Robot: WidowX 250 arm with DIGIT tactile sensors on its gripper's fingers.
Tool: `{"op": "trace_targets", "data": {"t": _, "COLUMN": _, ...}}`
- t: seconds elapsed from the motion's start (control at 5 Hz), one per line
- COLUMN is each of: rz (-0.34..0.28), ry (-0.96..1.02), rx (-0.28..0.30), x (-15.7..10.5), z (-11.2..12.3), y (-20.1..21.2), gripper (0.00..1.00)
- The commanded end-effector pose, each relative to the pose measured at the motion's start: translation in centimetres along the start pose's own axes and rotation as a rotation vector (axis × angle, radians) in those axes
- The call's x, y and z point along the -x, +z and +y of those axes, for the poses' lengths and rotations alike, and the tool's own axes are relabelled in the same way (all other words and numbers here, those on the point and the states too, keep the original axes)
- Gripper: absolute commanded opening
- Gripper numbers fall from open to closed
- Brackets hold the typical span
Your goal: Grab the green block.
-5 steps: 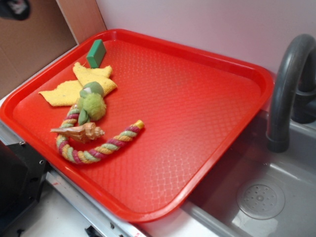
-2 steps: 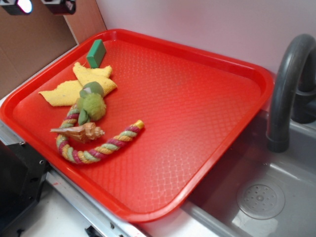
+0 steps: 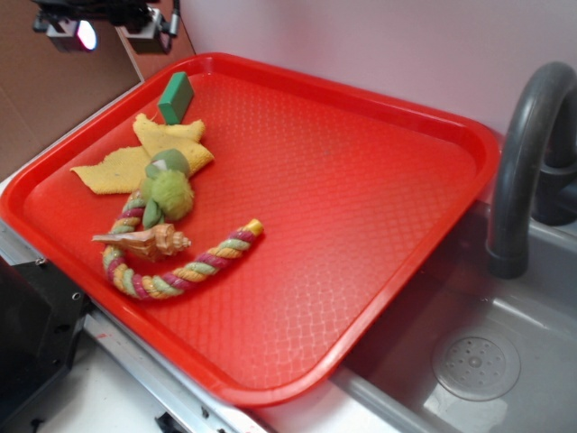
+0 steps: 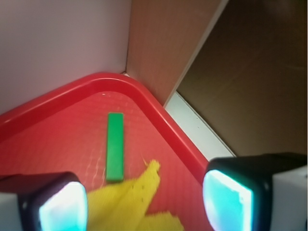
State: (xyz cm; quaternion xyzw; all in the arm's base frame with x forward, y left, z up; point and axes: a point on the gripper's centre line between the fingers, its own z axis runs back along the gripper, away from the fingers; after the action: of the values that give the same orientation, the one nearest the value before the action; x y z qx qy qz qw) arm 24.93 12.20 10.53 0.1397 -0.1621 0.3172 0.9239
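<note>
Having come further into view at the top left since a moment ago, pincer (image 3: 110,29) hanging above the tray corner, fingers spread wide apart, gripping nothing. Small dark green rectangular block (image 3: 175,96) (image 4: 115,146) lying in the far left corner of the red plastic tray (image 3: 361,180), just beside the yellow cloth (image 3: 144,155) (image 4: 139,204).

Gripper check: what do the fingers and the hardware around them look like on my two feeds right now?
In the wrist view, the gripper has two black-framed fingers with glowing cyan pads and white outer parts. In the exterior view, a dark piece with pale blocks and one lit pad shows at the top edge. A cable is visible there, but no markings.
</note>
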Motion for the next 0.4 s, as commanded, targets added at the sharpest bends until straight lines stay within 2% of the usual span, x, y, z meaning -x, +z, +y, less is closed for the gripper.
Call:
{"op": "trace_targets", "data": {"t": 0.0, "rz": -0.019, "ry": 0.041, "rx": 0.022, "x": -2.6, "z": 0.3, "y": -2.7, "gripper": 1.00}}
{"op": "trace_targets", "data": {"t": 0.2, "rz": 0.007, "ry": 0.033, "rx": 0.025, "x": -2.8, "z": 0.5, "y": -4.0, "gripper": 1.00}}
